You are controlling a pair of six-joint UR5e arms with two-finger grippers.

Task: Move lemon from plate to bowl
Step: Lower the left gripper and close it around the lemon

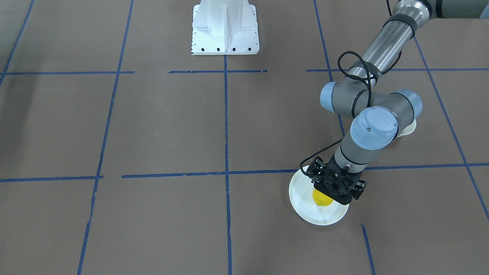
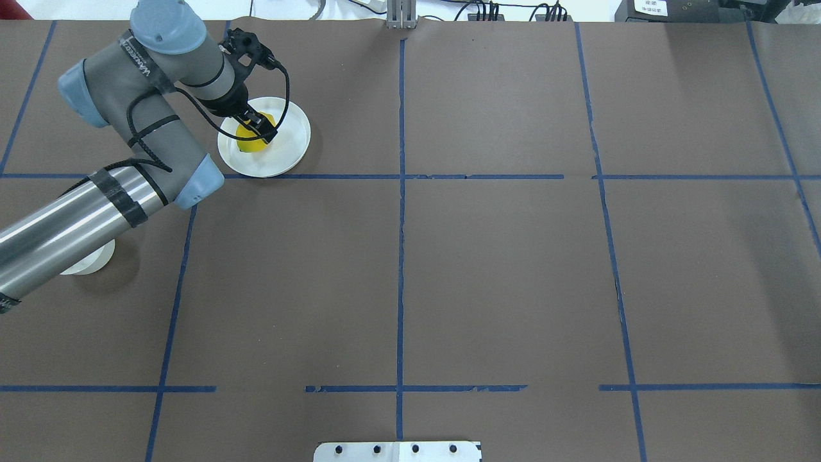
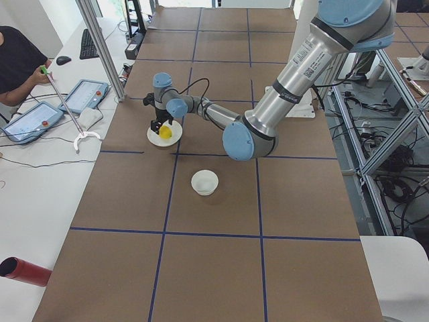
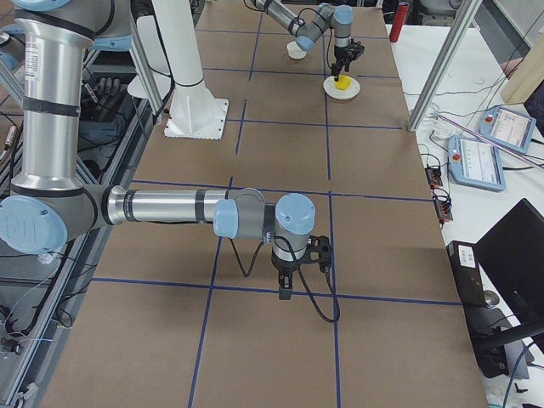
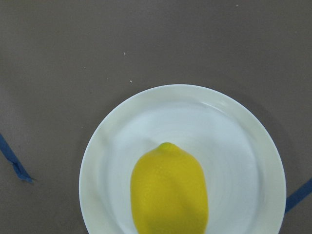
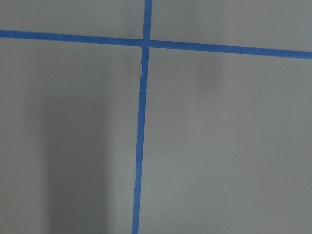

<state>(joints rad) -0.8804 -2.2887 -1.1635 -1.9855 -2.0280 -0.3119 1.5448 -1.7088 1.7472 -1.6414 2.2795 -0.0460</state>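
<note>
Brown desk (image 2: pixel 513 256) carried all. Left arm (image 2: pixel 58 224) stretched across, forearm half-hiding bowl (image 3: pixel 205 182) from overhead. Plate (image 2: pixel 292 138) sat well apart from bowl, lemon (image 5: pixel 168 192) on it. Left jaws hung at lemon; grip could not be told. Right jaws, elsewhere over desk: likewise.

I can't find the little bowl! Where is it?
In the exterior left view the bowl sits nearer the camera than the plate holding the lemon. From overhead it peeks out from under the left arm.
</note>
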